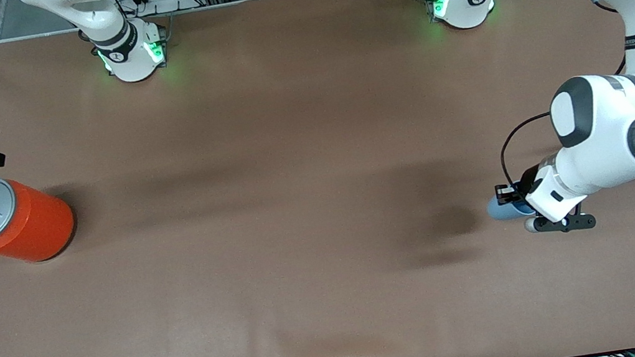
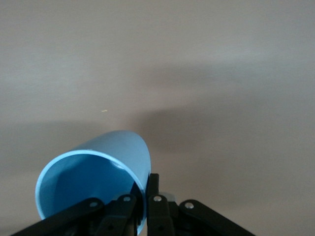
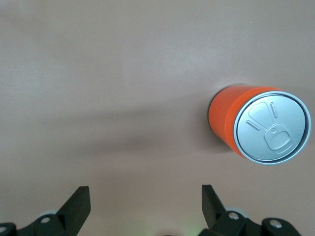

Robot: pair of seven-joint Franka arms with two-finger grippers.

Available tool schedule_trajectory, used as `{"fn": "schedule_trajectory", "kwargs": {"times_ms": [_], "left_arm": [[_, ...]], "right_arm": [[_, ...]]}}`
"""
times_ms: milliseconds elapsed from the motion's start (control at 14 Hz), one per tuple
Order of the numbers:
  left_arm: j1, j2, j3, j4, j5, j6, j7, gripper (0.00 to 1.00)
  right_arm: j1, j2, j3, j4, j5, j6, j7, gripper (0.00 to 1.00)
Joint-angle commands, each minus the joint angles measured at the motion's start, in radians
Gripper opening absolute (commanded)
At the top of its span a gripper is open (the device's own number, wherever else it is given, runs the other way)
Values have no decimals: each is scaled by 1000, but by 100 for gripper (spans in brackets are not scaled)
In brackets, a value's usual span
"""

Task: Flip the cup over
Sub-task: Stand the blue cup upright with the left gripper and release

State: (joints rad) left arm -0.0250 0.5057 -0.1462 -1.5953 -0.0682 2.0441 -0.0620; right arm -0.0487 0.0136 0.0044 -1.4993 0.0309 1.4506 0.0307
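At the right arm's end of the table (image 1: 292, 176), an orange can (image 1: 25, 222) with a grey lid stands upright on the brown cover. The right gripper (image 3: 145, 206) hangs above the bare table beside that can; its fingers (image 3: 78, 204) are spread wide with nothing between them, and the right arm waits.

The middle of the table shows only soft shadows.

Toward the left arm's end, the left gripper (image 1: 517, 205) is clamped on the rim of the cup (image 2: 98, 177), one finger inside the mouth and the other against the outer wall. The light-blue cup is tilted, its darker inside open toward the wrist camera. In the front view only a sliver of the cup (image 1: 502, 211) shows past the arm, but the cup hangs well above the table.
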Motion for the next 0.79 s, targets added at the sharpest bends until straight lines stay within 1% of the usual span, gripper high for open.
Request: {"fn": "schedule_trajectory", "kwargs": {"times_ms": [0,71,286,429,500,571,643,714], "left_arm": [[-3,0,-1,-63,62,68,-97,0],[-6,10,-1,-75,85,94,-140,0],[-21,42,-1,-75,160,105,-252,0],[-23,50,-4,-75,231,105,-306,0],[-23,54,-4,-74,234,105,-311,0],[-21,54,-6,-69,235,105,-309,14],[-21,51,-6,-63,234,103,-311,53],[-21,48,-6,-61,234,103,-311,100]], "right_arm": [[10,-18,0,-6,-6,-4,3,100],[10,-18,0,-6,-6,-4,3,100],[10,-18,0,-6,-6,-2,3,100],[12,-18,0,-6,-5,-2,3,100],[15,-18,0,-6,-5,-1,3,100],[20,-18,0,-6,-5,1,3,100],[24,-18,0,-6,-6,1,3,100],[27,-18,0,-6,-6,1,3,100]]}}
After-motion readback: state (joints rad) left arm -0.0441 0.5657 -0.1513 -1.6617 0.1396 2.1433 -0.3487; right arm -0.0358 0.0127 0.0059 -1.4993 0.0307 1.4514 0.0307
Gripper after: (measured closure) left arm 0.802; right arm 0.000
